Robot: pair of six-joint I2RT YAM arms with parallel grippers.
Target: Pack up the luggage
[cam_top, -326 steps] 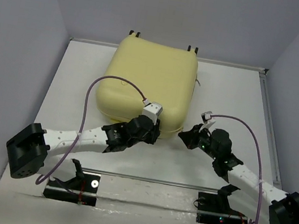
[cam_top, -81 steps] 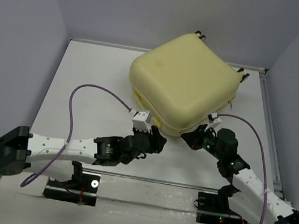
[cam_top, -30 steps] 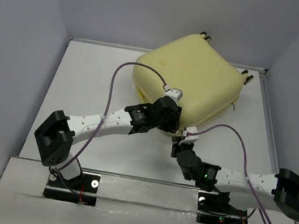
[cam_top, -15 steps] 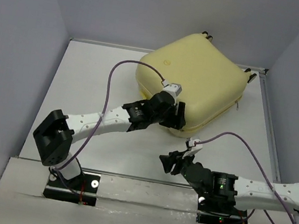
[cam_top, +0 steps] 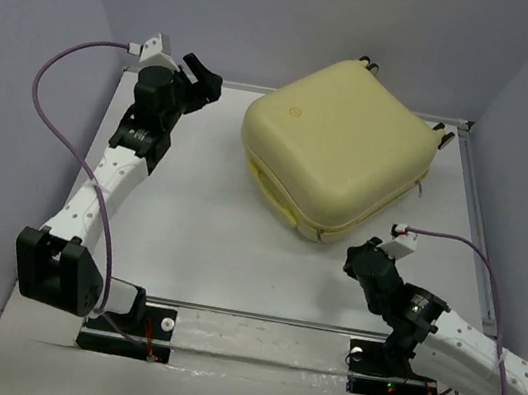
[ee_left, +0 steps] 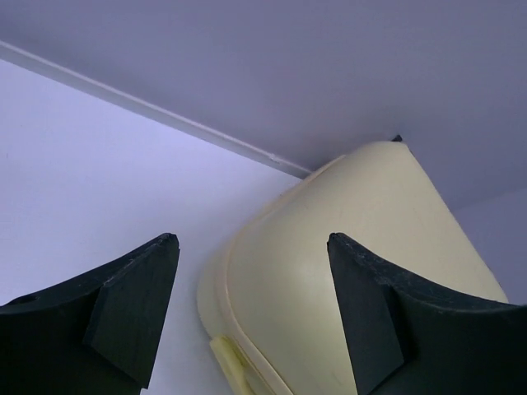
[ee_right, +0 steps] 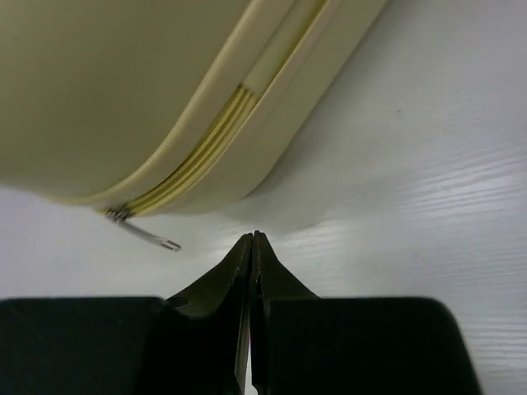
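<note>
Right now my left gripper [ee_left: 251,240] is holding its two dark fingers [ee_left: 123,313] wide apart with nothing between them, hanging raised over the far left corner of the white table [cam_top: 182,204] and facing the luggage [cam_top: 339,144]. My right gripper [ee_right: 251,240] is pressing its fingertips together on nothing, sitting low over the tabletop just beside the luggage's near corner, close to a small metal zipper pull [ee_right: 146,234] that is sticking out from the seam. The pale yellow luggage is lying closed and flat, turned at an angle, toward the far right of the table, with its black wheels [cam_top: 367,65] pointing toward the back wall
</note>
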